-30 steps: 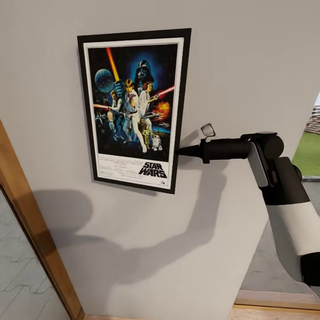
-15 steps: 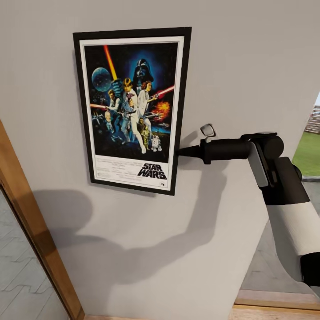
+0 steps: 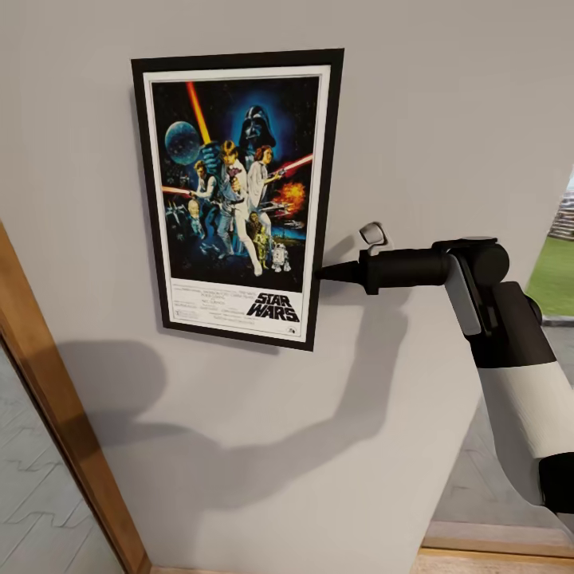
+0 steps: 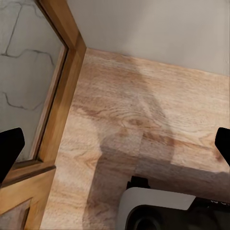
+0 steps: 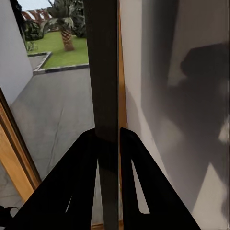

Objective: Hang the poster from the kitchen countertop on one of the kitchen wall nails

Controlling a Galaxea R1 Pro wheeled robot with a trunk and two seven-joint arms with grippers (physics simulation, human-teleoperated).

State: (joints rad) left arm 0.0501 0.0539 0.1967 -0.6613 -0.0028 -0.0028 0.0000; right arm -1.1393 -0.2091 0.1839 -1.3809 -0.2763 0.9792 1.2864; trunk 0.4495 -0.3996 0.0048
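Note:
The Star Wars poster (image 3: 235, 191) stands upright, flat against the pale grey wall (image 3: 446, 119). My right gripper (image 3: 320, 273) reaches in from the right and is shut on the poster's right edge, low down. In the right wrist view the dark frame edge (image 5: 106, 72) runs straight between the two black fingers (image 5: 84, 167), which pinch it. A metal wall nail shows just right of the poster, above my right gripper; any nail behind the poster is hidden. The kitchen countertop is out of view. My left gripper (image 4: 116, 146) hangs open over the wooden floor, holding nothing.
A wooden door frame (image 3: 48, 414) with a glass pane runs diagonally at the lower left. At the right, an opening looks out on a lawn (image 3: 554, 275). Light wooden floor (image 4: 143, 110) lies below, with my base (image 4: 163, 211) at the wall's foot.
The poster's left side has swung a little left and up, lying flatter on the wall. The right arm has stayed put, and the view has hardly shifted.

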